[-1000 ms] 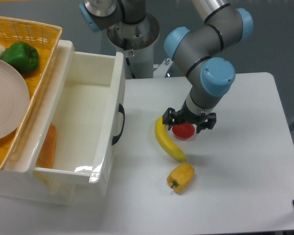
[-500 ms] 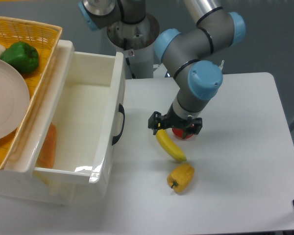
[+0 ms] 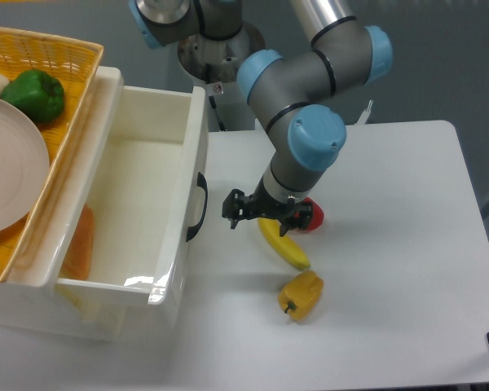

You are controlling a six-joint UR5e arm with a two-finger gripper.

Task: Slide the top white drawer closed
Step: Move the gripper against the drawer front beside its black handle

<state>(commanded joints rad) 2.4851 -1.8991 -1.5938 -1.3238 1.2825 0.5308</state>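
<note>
We see the gripper (image 3: pixel 261 213) hanging low over the table (image 3: pixel 391 244), its fingers spread and holding nothing, with a banana (image 3: pixel 284 245) just below it and a red fruit (image 3: pixel 309 215) peeking out behind it. Beside the gripper, on the basket (image 3: pixel 57 57) side, the top white drawer (image 3: pixel 151 212) stands pulled out, its black handle (image 3: pixel 199 207) facing the gripper and near it but not touching.

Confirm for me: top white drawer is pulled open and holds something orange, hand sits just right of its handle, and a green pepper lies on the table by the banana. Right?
Not quite. In the camera view, the pepper by the banana is yellow; the green one is in the wicker basket. The top white drawer is open and holds something orange, with the hand right of its handle.
</note>
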